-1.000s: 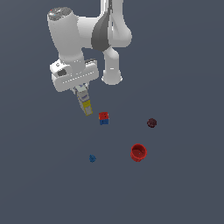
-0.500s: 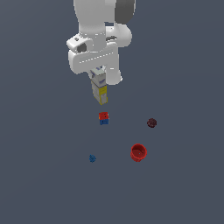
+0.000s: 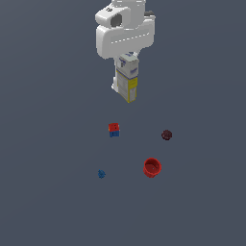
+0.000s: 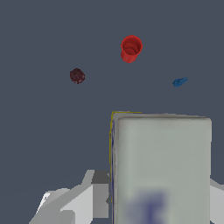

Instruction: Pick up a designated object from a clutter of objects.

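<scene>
My gripper (image 3: 127,61) is shut on the long white-and-yellow box (image 3: 128,79), which hangs upright below it, white end up and yellow end down, high above the floor. In the wrist view the box's white end (image 4: 162,168) fills the foreground between my fingers (image 4: 70,201). Below lie the red-and-blue cube (image 3: 114,129), the red cup (image 3: 152,167), the dark maroon round piece (image 3: 166,135) and the tiny blue piece (image 3: 101,174). The wrist view also shows the cup (image 4: 131,48), the maroon piece (image 4: 77,75) and the blue piece (image 4: 179,82); the cube is hidden there.
The floor (image 3: 48,144) is a plain dark grey surface with no edges in view. The arm's white body (image 3: 125,31) stands above the box.
The arm has lifted the box higher and carried it toward the exterior view's right, away from the cube. The clutter on the floor has not moved.
</scene>
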Robot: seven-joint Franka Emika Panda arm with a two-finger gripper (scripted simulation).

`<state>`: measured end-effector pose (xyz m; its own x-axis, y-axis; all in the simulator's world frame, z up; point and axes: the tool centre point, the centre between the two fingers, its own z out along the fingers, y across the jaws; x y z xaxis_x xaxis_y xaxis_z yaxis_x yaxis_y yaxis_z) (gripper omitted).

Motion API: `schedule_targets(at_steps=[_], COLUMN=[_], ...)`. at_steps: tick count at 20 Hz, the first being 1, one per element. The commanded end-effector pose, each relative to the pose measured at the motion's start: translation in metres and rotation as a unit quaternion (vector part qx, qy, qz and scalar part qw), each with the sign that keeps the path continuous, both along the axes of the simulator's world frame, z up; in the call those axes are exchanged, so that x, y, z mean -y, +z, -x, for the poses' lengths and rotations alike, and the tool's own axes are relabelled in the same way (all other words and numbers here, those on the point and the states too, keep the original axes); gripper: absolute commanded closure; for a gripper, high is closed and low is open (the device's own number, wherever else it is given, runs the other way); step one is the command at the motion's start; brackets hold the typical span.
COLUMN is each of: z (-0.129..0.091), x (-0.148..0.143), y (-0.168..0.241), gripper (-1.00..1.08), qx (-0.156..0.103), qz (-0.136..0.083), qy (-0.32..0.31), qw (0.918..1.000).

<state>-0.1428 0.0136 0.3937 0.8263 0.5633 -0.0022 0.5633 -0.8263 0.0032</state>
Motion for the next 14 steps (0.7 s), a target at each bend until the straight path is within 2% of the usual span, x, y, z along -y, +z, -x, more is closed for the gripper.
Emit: schedule_targets(at_steps=[1,7,14], z=[0.001,0.001,0.0], x=[-0.015,-0.036,-0.037], y=[0.014,0.033,0.035], gripper=[1.08,1.08,1.08], qx=[0.0,0.0,0.0], qz=[-0.001,-0.002,-0.002], qy=[0.0,0.0,-0.001], qw=[1.0,1.0,1.0])
